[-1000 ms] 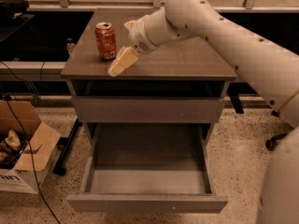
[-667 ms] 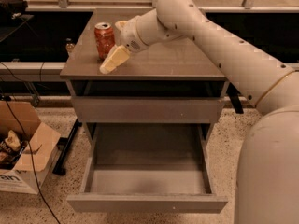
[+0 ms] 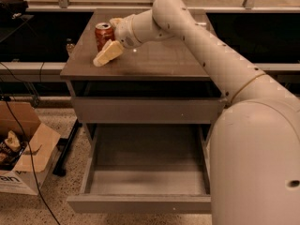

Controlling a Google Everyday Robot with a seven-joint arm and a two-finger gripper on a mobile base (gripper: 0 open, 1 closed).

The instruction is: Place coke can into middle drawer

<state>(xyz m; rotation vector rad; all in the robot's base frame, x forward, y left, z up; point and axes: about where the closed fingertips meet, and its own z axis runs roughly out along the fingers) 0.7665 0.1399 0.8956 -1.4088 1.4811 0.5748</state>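
Grasp step. The can (image 3: pixel 103 33) stands upright at the front-left of the counter (image 3: pixel 164 60). Your pincer (image 3: pixel 104 41) is spread wide, straddling it. Next you clamp, lift clear and lower it into the open middle drawer (image 3: pixel 145 182).

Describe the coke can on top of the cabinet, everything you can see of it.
The coke can is a small red soda can with a silver top and faint pale markings, apparently metal. It stands upright towards the front left of the brown cabinet top, not in the open middle drawer below. The gripper straddles it, open, one cream finger in front and one behind; whether either touches it cannot be told.
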